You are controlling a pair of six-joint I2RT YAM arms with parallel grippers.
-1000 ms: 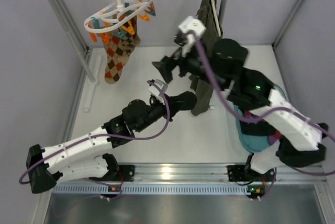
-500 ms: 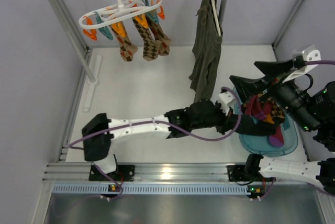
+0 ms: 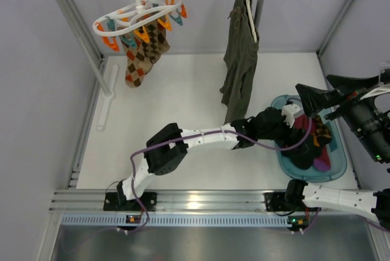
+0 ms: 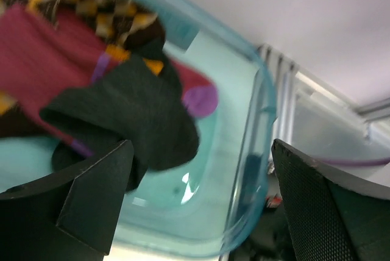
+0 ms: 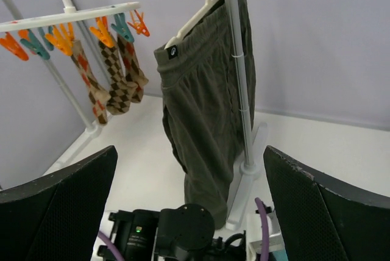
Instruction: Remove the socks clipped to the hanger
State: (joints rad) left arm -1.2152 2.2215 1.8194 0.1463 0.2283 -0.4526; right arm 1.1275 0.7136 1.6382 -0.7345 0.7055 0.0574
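The white hanger (image 3: 139, 14) hangs by its hook from the rail at the back left, and brown argyle socks (image 3: 141, 53) are clipped under it. My left gripper (image 3: 300, 139) is stretched far right over the teal tub (image 3: 338, 166). In the left wrist view this gripper (image 4: 201, 194) is open, and a black sock (image 4: 131, 114) lies loose in the tub on a red sock (image 4: 49, 60). My right gripper (image 3: 312, 84) is open and raised at the right. Its wrist view shows the hanger (image 5: 73, 16) and argyle socks (image 5: 113, 72) far ahead of the open right gripper (image 5: 189, 200).
A long olive-green garment (image 3: 241, 60) hangs on the rail's right end, between the hanger and the tub. The rail's white posts and feet (image 3: 103, 99) stand at the back left and back right. The left arm (image 3: 201, 139) lies across the middle of the table.
My left gripper has opened and let the black sock fall into the tub, having reached further right. The right arm has drawn back to the right. The hanger has swung.
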